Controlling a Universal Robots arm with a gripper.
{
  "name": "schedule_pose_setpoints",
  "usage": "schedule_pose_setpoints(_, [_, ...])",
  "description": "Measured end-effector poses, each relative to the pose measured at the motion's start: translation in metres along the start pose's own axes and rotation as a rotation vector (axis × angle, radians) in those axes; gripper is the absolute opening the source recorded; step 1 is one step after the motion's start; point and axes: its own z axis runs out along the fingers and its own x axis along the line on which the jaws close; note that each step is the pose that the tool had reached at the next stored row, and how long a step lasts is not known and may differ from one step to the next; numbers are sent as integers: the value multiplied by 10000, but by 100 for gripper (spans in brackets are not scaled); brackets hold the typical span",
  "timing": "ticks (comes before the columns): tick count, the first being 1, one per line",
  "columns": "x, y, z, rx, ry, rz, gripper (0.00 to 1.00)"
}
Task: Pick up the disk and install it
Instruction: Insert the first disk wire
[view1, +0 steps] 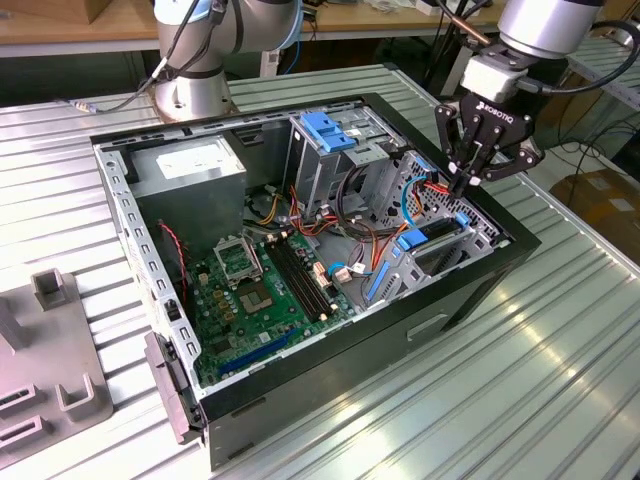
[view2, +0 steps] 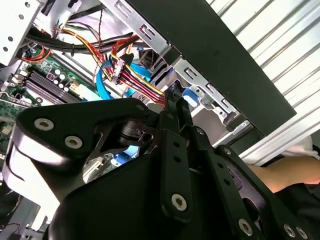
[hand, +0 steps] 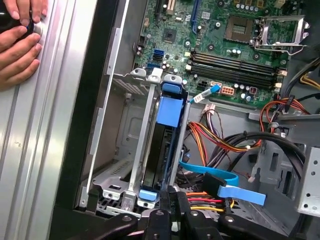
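Note:
The disk (hand: 159, 150) stands on edge in a slot of the metal drive bay (hand: 120, 150) at the case's front corner, its dark body framed by a bright blue rail (hand: 168, 107). In the exterior view my gripper (view1: 468, 183) hangs over that bay at the exterior view's right. Its black fingers are nearly shut, pointing down at the disk's end nearest the wrist (hand: 172, 197). Something thin, likely a cable, is between the fingertips (view2: 174, 97). Whether they touch the disk I cannot tell.
The open computer case (view1: 480, 290) lies on a ribbed metal table. Coloured cables (hand: 225, 140) and a blue flat cable (hand: 225, 185) crowd the space beside the bay. A person's hand (hand: 20, 45) rests on the table by the case. A grey fixture (view1: 50, 350) sits at the exterior view's left.

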Motion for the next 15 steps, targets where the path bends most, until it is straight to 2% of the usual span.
schedule_pose_setpoints(2, [-3, 13, 8, -18, 38, 102, 17])
schedule_pose_setpoints(11, [-5, 14, 23, -131, 15, 1379, 17])
schedule_pose_setpoints(15, [-9, 28, 28, -161, 10, 1711, 17])
